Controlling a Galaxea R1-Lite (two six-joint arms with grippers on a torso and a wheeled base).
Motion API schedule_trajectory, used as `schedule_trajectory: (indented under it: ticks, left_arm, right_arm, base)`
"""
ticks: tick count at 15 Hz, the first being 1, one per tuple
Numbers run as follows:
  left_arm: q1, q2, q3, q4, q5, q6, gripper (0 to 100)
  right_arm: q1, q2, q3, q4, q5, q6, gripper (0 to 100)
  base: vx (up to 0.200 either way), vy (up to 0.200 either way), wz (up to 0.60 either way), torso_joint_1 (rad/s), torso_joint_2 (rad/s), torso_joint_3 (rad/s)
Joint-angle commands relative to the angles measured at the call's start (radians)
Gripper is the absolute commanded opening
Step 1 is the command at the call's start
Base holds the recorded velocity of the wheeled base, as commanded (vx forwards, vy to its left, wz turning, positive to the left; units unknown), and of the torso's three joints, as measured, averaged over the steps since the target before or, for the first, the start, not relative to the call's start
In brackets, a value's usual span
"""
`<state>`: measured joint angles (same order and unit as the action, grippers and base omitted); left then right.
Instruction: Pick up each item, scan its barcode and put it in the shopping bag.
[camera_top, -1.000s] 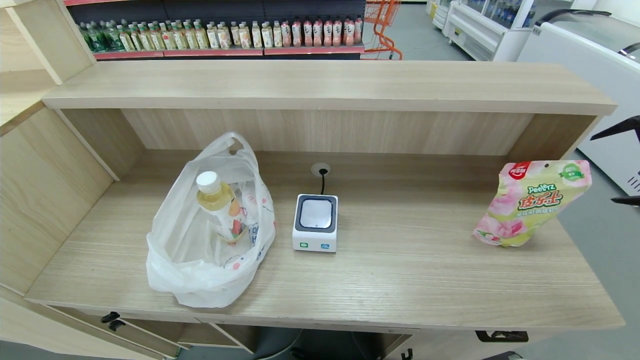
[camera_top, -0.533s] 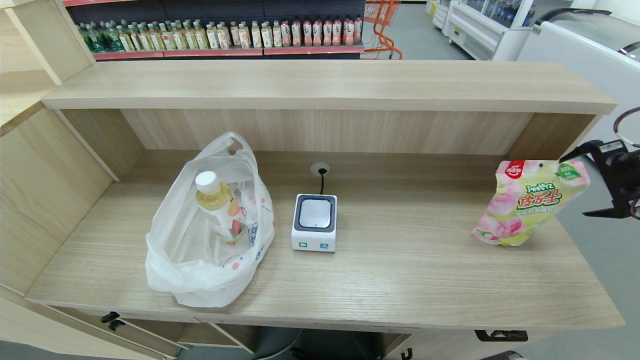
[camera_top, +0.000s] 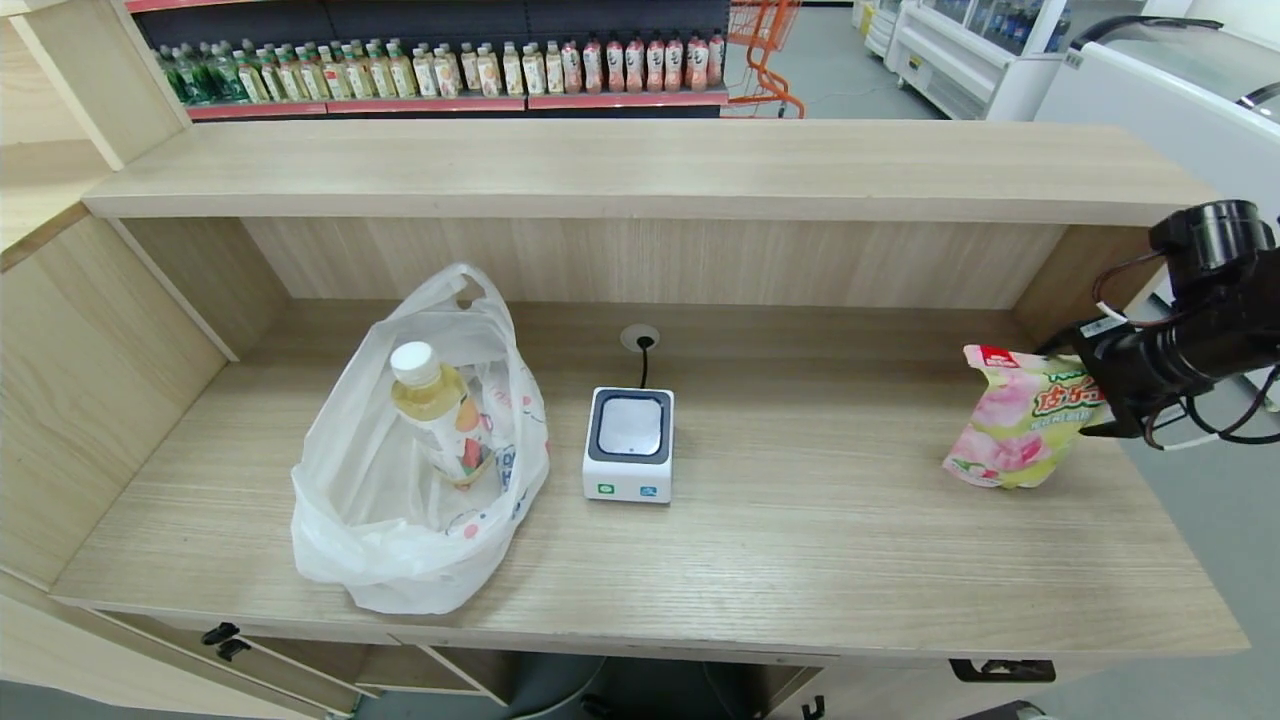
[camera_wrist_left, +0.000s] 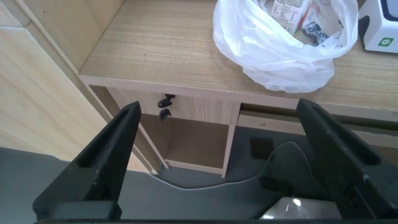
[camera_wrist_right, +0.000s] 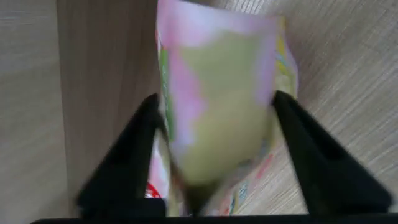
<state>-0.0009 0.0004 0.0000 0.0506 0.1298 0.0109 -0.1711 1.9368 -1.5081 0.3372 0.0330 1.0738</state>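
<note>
Jaws of the right gripper (camera_top: 1090, 390) are standing wide apart around the pink-and-green snack pouch (camera_top: 1005, 430), one at each side edge; whether they are pressing it cannot be told. The pouch is standing at the right end of the wooden counter (camera_top: 800, 560). The left gripper (camera_wrist_left: 219, 106) is hanging open below the counter's front edge, near the white shopping bag (camera_top: 400, 540), which is holding a tea bottle (camera_top: 435, 405) just left of the barcode scanner (camera_top: 630, 445).
</note>
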Motion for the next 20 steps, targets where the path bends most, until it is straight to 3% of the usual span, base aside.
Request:
schedule_trajectory:
  ticks: [1,6,8,9,11,12,13,14,15,16,17,20]
  left_arm:
    - [-0.001,0.0,0.0,0.0,-0.001,0.0,100]
    - [-0.001,0.0,0.0,0.0,0.001,0.0,100]
    - [0.001,0.0,0.0,0.0,0.001,0.0,100]
    - [-0.001,0.0,0.0,0.0,0.001,0.0,100]
    - [-0.001,0.0,0.0,0.0,0.001,0.0,100]
    - [-0.001,0.0,0.0,0.0,0.001,0.0,100]
    - [-0.001,0.0,0.0,0.0,0.001,0.0,100]
    - [-0.001,0.0,0.0,0.0,0.001,0.0,100]
    - [-0.001,0.0,0.0,0.0,0.001,0.0,100]
    - [-0.001,0.0,0.0,0.0,0.001,0.0,100]
    - [-0.001,0.0,0.0,0.0,0.001,0.0,100]
    - [-0.001,0.0,0.0,0.0,0.001,0.0,100]
  right_arm:
    - [0.018,0.042,0.043,-0.046,-0.008,-0.026,0]
    - [0.025,0.036,0.075,-0.063,-0.036,-0.232,0]
    - [0.027,-0.078,0.074,-0.067,0.051,-0.41,0]
    - [0.025,-0.13,0.074,-0.078,0.157,-0.456,0]
    - [0.008,-0.259,0.078,-0.089,0.505,-0.594,0]
    - [-0.007,-0.272,0.081,-0.089,0.581,-0.632,0]
    - [-0.059,-0.305,0.103,-0.092,0.864,-0.795,0]
    - [-0.087,-0.315,0.131,-0.101,1.055,-0.939,0]
    - [-0.091,-0.318,0.143,-0.104,1.13,-1.006,0]
    - [-0.088,-0.317,0.177,-0.104,1.294,-1.221,0]
    - [-0.059,-0.314,0.181,-0.103,1.345,-1.284,0]
    - [0.027,-0.338,0.184,-0.096,1.412,-1.25,0]
  base:
    - [0.0,0.0,0.0,0.0,0.0,0.0]
    - [0.0,0.0,0.0,0.0,0.0,0.0]
    - [0.0,0.0,0.0,0.0,0.0,0.0]
    - [0.0,0.0,0.0,0.0,0.0,0.0]
    - [0.0,0.0,0.0,0.0,0.0,0.0]
    - [0.0,0.0,0.0,0.0,0.0,0.0]
    - [0.0,0.0,0.0,0.0,0.0,0.0]
    - [0.0,0.0,0.0,0.0,0.0,0.0]
    - [0.0,0.0,0.0,0.0,0.0,0.0]
    - [0.0,0.0,0.0,0.0,0.0,0.0]
    - [0.0,0.0,0.0,0.0,0.0,0.0]
    - [0.0,0.0,0.0,0.0,0.0,0.0]
